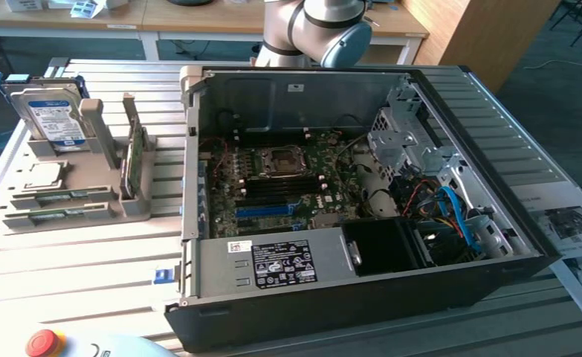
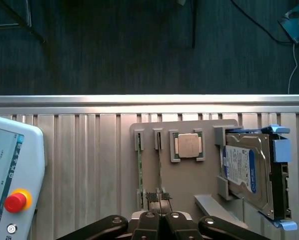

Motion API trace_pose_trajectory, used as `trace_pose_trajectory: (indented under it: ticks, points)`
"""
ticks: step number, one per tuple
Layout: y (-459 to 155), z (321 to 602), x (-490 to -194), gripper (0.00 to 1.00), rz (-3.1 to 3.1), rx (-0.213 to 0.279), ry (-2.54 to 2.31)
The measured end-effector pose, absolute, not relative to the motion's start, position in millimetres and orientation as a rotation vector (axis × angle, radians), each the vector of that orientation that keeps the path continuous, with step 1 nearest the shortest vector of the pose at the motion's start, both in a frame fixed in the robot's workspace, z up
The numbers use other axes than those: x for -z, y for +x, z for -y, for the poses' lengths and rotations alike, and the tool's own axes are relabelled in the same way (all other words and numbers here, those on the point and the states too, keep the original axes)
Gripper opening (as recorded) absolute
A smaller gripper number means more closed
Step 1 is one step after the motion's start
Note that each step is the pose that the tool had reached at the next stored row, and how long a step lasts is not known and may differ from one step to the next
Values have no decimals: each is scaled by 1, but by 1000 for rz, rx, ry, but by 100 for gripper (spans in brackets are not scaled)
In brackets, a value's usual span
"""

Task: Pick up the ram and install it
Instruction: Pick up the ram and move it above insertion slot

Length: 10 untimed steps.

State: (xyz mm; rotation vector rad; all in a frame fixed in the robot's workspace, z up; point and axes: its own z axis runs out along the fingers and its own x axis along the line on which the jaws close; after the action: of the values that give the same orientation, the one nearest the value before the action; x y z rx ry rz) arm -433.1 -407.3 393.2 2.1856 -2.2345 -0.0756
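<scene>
Approach stage of pick; nothing lifted yet. Note gripper pinched shut, empty, lined up over ram (one of two sticks seated edge-up in grey holder). Expect grasp to need jaws parted, then squared across thin edge. Mind hard drive standing beyond, at holder's end.

Robotics lab scene: robot arm over a slatted aluminium surface bearing an opened desktop case, motherboard bare. Just ahead of the gripper, a grey fixture racking a hard drive and processor. Off to the gripper's side, a teach pendant with red emergency-stop button. Beyond, wooden desks and dark carpet.
</scene>
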Motion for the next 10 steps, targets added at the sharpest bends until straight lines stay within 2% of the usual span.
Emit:
trace_pose_trajectory:
  ticks: [10]
  points:
    - [-433,407,-393,10,2164,75,2253]
